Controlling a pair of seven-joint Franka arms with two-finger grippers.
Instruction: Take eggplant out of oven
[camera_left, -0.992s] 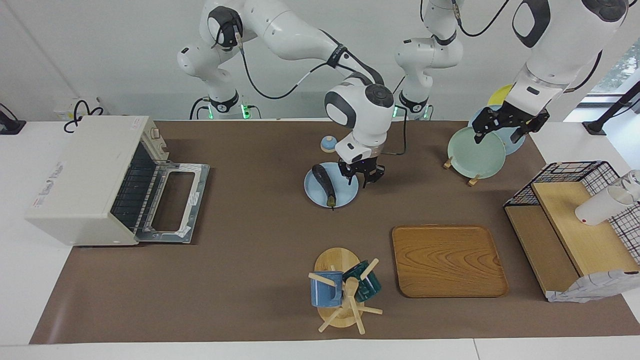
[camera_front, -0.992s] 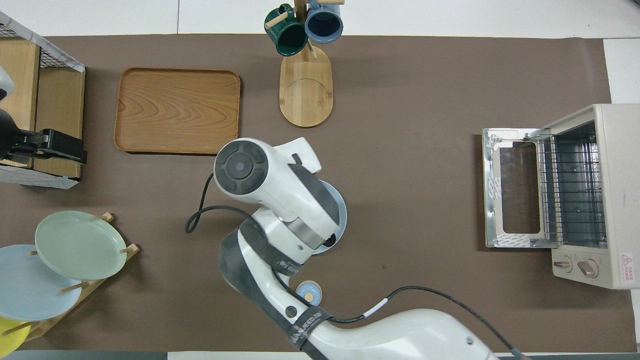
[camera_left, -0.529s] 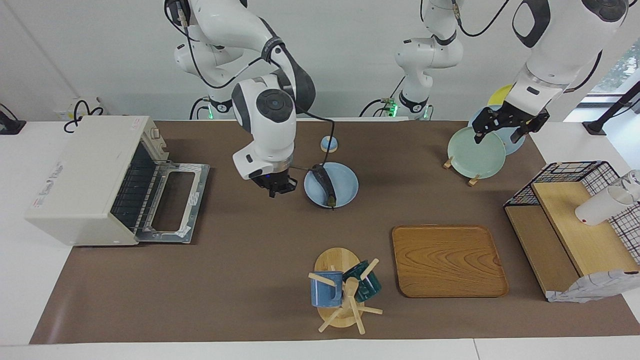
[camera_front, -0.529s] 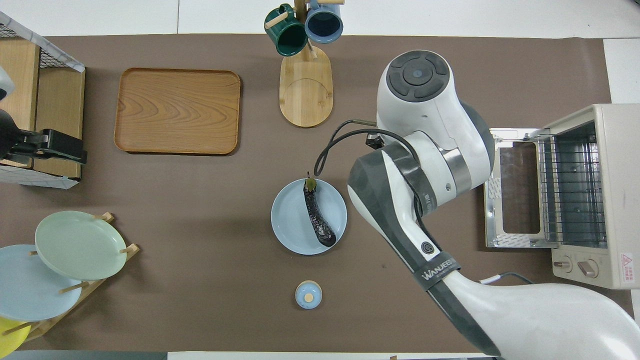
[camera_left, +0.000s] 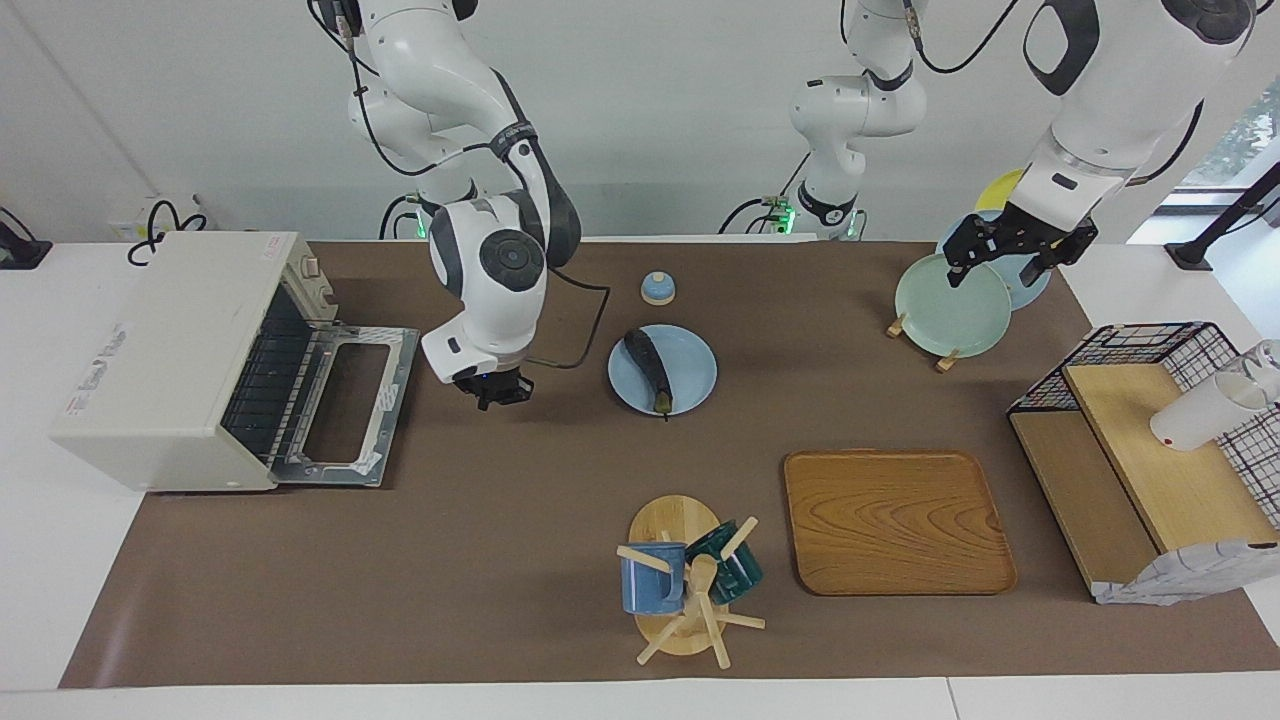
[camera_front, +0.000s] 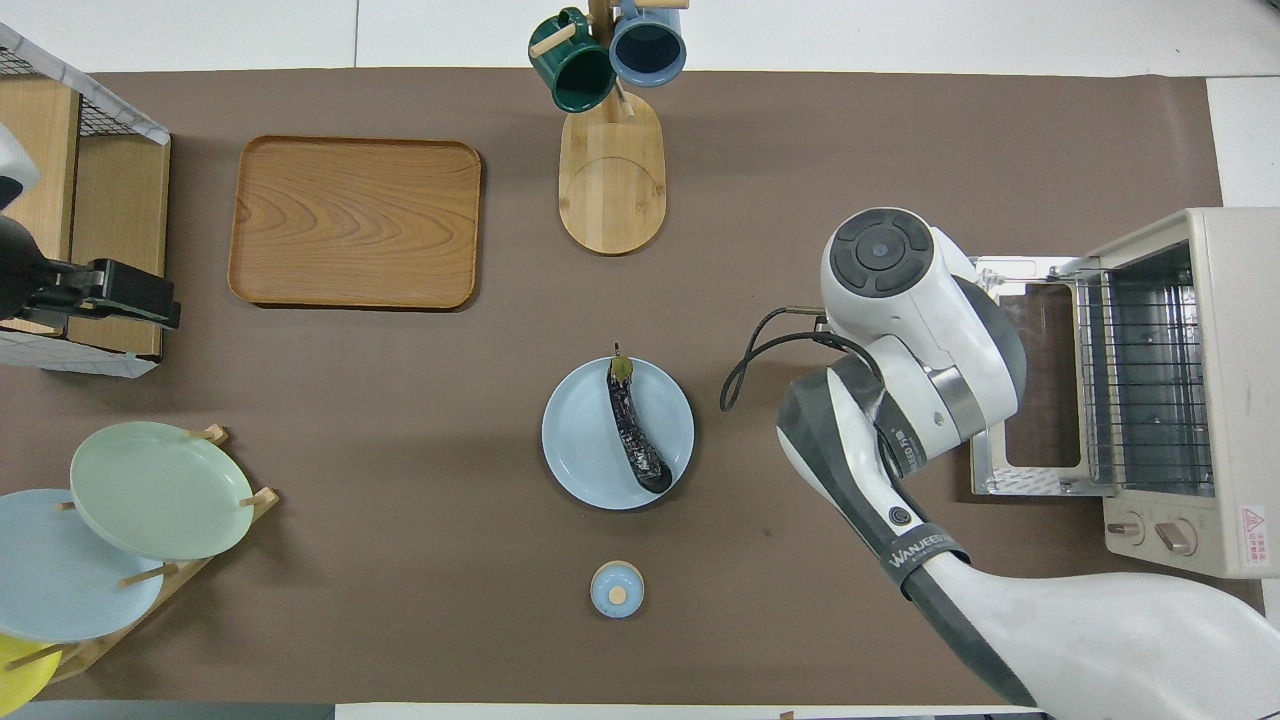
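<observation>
The eggplant (camera_left: 648, 368) (camera_front: 631, 432), dark and slim, lies on a light blue plate (camera_left: 692, 362) (camera_front: 578, 440) at the table's middle. The cream oven (camera_left: 170, 340) (camera_front: 1235, 300) stands at the right arm's end, its door (camera_left: 396, 398) (camera_front: 990, 420) folded down open and its rack bare. My right gripper (camera_left: 491, 391) hangs shut and empty over the mat, between the oven door and the plate; the overhead view hides it under its own wrist. My left gripper (camera_left: 1000, 262) (camera_front: 165, 305) waits open, raised at the left arm's end of the table.
A small blue lid (camera_left: 657, 288) (camera_front: 617, 588) sits nearer the robots than the plate. A wooden tray (camera_left: 895, 520), a mug tree (camera_left: 680, 585) with two mugs, a plate rack (camera_left: 950, 300) and a wire-and-wood shelf (camera_left: 1150, 450) occupy the rest of the table.
My right gripper left the plate's side, swept past the eggplant toward the oven door and shut with nothing in it. The eggplant stayed on the plate. The left arm has not moved.
</observation>
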